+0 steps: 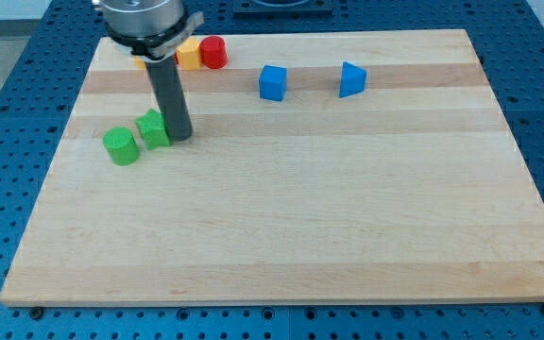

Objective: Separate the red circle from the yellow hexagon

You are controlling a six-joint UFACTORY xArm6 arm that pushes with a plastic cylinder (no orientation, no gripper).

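The red circle (214, 52) sits at the view's top left, touching the yellow hexagon (189, 54) on its left. Both lie near the board's top edge. My tip (179, 137) rests on the board well below them, right beside a green block (152, 128) on its left. The rod rises from the tip toward the view's top, and the arm's head hides part of the area left of the yellow hexagon.
A green cylinder (121, 146) lies left of the green block. A blue cube (272, 82) and a blue wedge-like block (351, 79) lie at the top middle. A bit of another yellow-orange block (138, 62) peeks out beside the rod. The wooden board (300, 208) ends at blue surrounds.
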